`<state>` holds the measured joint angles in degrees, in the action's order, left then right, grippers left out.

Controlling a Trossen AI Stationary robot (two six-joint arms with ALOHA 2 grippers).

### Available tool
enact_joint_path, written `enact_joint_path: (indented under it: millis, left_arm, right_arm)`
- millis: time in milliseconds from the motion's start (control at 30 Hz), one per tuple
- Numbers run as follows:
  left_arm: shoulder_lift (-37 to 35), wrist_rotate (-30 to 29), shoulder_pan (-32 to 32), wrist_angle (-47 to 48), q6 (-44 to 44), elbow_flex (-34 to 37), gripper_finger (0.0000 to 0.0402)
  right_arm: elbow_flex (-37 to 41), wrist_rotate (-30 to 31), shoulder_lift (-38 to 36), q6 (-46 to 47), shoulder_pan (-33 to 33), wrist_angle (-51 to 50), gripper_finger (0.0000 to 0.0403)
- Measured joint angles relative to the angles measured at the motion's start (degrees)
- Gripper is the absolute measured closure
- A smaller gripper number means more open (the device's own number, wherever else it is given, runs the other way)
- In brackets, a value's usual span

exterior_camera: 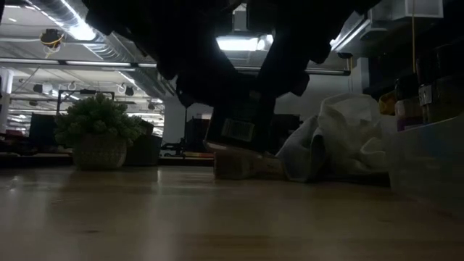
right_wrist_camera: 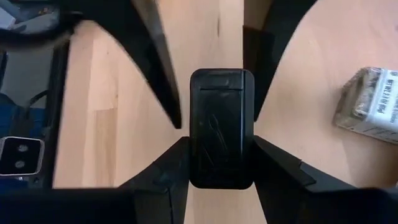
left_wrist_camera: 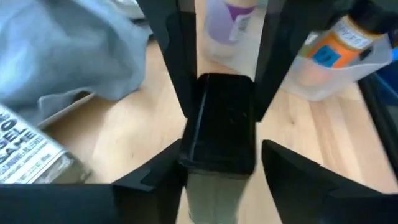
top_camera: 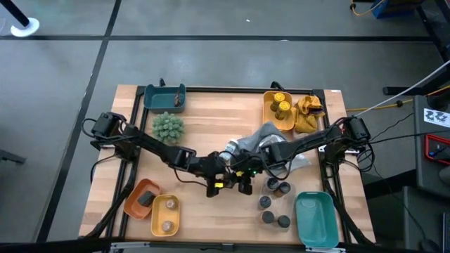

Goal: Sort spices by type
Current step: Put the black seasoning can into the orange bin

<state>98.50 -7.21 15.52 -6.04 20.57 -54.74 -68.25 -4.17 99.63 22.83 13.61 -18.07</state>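
Subject: black-lidded spice jar, held off the wood at the middle of the tabletop, just on the near side of the grey cloth.
Right hand: the right hand is pressed together on the jar, one finger against each side of the black lid.
Left hand: the left hand meets the right hand head-on and straddles the same jar. One finger lies against it. Whether the hand grips cannot be told.
Clear tray: five dark-lidded jars stand in a clear plastic tray in a loose group just right of the hands, beside the empty teal tray at the near right.
Lying jar: one clear jar with a printed label lies on its side close to the hands.
Far yellow tray: the far yellow tray holds yellow-lidded jars, with a yellow cloth just beside it.
Near left trays: the orange tray holds one dark item. The near yellow tray touching it holds two jars.
Far left: a second teal tray has a small item in one corner. The green plant ball stands just in front of it.
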Motion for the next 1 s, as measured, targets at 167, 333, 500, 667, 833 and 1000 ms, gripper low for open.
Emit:
enact_joint_path:
  millis: [167, 333, 500, 667, 833, 1000]
  left_arm:
    - [-0.02, 2.15, -0.13, -1.4, -1.23, 0.0, 0.027]
    - [-0.08, 3.58, -0.09, -1.64, -0.7, 0.0, 0.0286]
    - [-1.29, 3.7, 0.27, -0.38, 0.74, 0.02, 0.0286]
    - [-4.93, 4.09, 0.91, 7.0, 3.53, 0.02, 0.0286]
    - [-11.47, 4.46, 3.44, 19.13, 7.42, 0.0, 0.0282]
    - [-18.71, 3.31, 7.83, 31.88, 14.38, 0.0, 0.0285]
  right_arm:
    - [-0.04, -0.43, 0.0, -0.32, 0.07, 0.25, 0.0256]
    - [0.0, -0.61, 0.0, -0.1, 0.11, 0.93, 0.0244]
    - [-0.04, 0.14, 0.0, 0.11, 0.04, 2.37, 0.0204]
    - [-0.09, -0.52, 0.0, 0.13, -0.17, 2.11, 0.0163]
    - [-0.09, -1.01, 0.0, -0.12, -0.17, 1.27, 0.0146]
    - [-0.09, -1.37, 0.0, -0.15, -0.17, 1.11, 0.0144]
